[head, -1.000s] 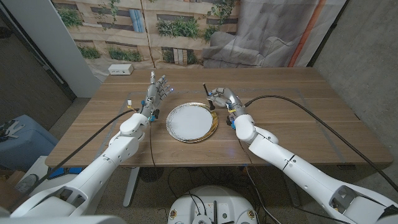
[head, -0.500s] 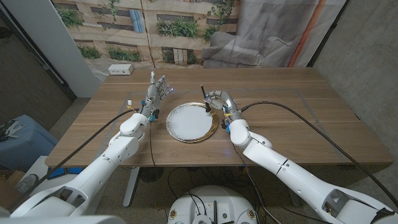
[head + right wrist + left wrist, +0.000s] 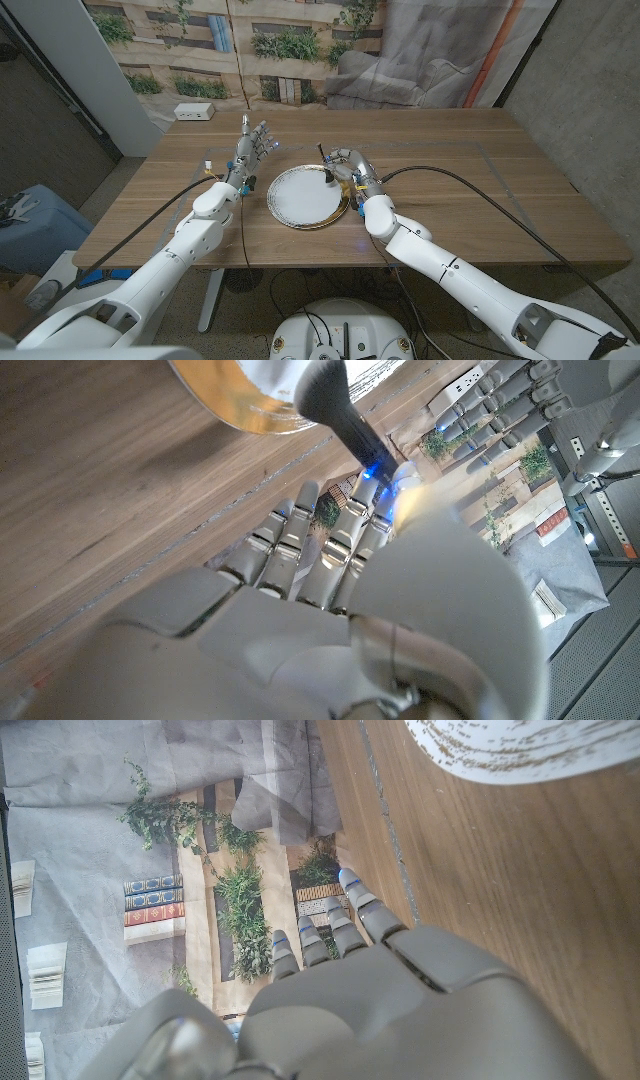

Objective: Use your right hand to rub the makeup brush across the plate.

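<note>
Task status: in progress. The right hand point(image 3: 347, 163) grips the makeup brush point(image 3: 335, 403) at the right rim of the plate point(image 3: 300, 198), bristles at the gold edge. Rubbing across the white centre appears to remain. The left hand point(image 3: 252, 146) stands beside the plate, fingers apart, holding nothing. The brush is dark-handled with dark bristles.

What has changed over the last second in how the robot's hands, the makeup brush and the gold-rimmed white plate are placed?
The right hand, holding the dark-handled makeup brush, has moved toward the robot's left, from beside the round white plate with the gold rim to over its rim, bristles at the plate's edge. The left hand stayed beside the plate, fingers apart, holding nothing. The plate has not shifted on the wooden table.
</note>
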